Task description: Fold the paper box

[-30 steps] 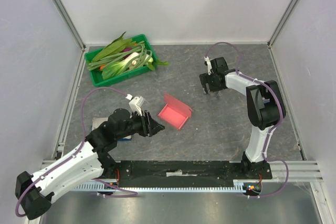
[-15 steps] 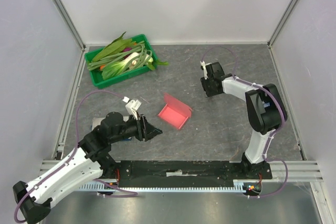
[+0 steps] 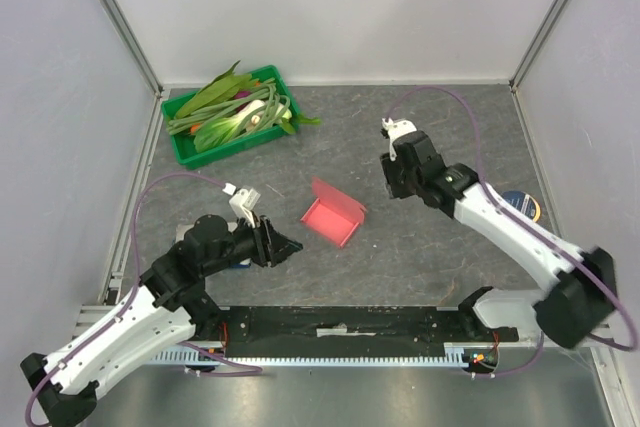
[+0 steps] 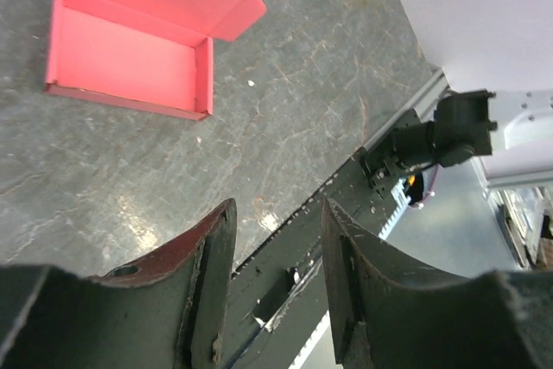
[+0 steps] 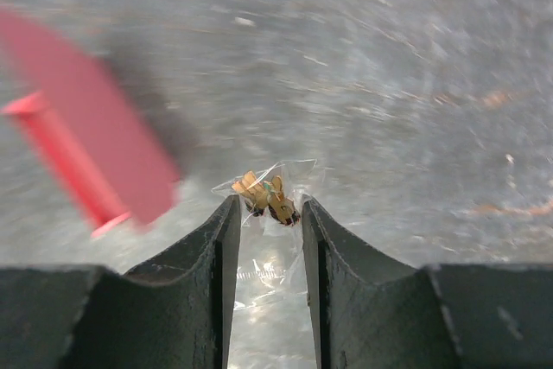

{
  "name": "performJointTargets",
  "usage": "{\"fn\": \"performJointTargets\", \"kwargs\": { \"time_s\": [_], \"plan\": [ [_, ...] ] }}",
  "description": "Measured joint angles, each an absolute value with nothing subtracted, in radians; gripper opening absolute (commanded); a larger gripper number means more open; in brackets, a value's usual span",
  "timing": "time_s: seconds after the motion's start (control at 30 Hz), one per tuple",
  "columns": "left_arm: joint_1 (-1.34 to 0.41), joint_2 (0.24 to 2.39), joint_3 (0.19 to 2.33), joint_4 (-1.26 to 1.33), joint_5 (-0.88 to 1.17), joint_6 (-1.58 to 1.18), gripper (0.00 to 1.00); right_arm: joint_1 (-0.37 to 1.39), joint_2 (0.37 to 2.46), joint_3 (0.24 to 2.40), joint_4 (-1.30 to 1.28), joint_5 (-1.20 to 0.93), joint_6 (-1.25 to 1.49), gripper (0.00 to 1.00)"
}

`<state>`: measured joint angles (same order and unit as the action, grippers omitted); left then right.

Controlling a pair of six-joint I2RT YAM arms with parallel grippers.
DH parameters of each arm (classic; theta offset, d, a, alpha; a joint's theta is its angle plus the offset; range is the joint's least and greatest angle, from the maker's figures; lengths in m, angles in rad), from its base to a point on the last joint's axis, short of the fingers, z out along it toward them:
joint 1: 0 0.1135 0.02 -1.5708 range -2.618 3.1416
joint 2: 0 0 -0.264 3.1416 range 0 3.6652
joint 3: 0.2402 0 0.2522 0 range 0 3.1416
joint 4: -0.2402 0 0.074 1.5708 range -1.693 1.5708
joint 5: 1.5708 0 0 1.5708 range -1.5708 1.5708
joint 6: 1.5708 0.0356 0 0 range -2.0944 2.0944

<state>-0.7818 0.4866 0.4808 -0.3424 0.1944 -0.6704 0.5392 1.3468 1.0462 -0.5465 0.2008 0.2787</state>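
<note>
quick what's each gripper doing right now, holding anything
Left gripper: open, holding nothing.
Right gripper: open a little, holding a small clear bag between its fingers.

The dark grey stone-patterned table [image 3: 420, 247] carries the pink-red paper box [image 3: 333, 213] near its middle, lid raised. A green tray [image 3: 182, 140] of vegetables sits far left. A yellow tape roll [image 3: 521, 204] lies right, and a small clear packet [image 5: 270, 200] is held in the right gripper.

Bright, even overhead light — right wrist view motion-blurred, paper box [image 5: 91, 140] smeared.
</note>
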Motion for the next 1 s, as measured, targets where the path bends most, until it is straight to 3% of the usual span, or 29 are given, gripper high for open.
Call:
{"fn": "performJointTargets", "kwargs": {
  "time_s": [0.13,0.27,0.43,0.73,0.83,0.93,1.0],
  "plan": [
    [-0.781,0.488,0.516,-0.370,0.120,-0.658,0.50,0.769,1.143,1.069,-0.574,0.143,0.343,0.41],
    [-0.781,0.488,0.541,-0.393,0.023,-0.648,0.50,1.009,1.105,1.078,-0.526,0.105,0.411,0.42],
    [-0.781,0.445,0.551,-0.424,-0.080,-0.646,0.50,1.194,1.323,1.133,-0.448,0.163,0.446,0.43],
    [-0.781,0.350,0.548,-0.460,-0.136,-0.663,0.49,1.178,1.728,1.178,-0.443,0.454,0.428,0.47],
    [-0.781,0.352,0.535,-0.465,-0.135,-0.673,0.49,1.157,1.769,1.187,-0.441,0.526,0.407,0.54],
    [-0.781,0.377,0.526,-0.465,-0.128,-0.677,0.51,1.133,1.789,1.187,-0.440,0.574,0.384,0.77],
    [-0.781,0.412,0.525,-0.458,-0.126,-0.678,0.54,1.118,1.793,1.187,-0.436,0.588,0.378,0.82]
  ]
}}
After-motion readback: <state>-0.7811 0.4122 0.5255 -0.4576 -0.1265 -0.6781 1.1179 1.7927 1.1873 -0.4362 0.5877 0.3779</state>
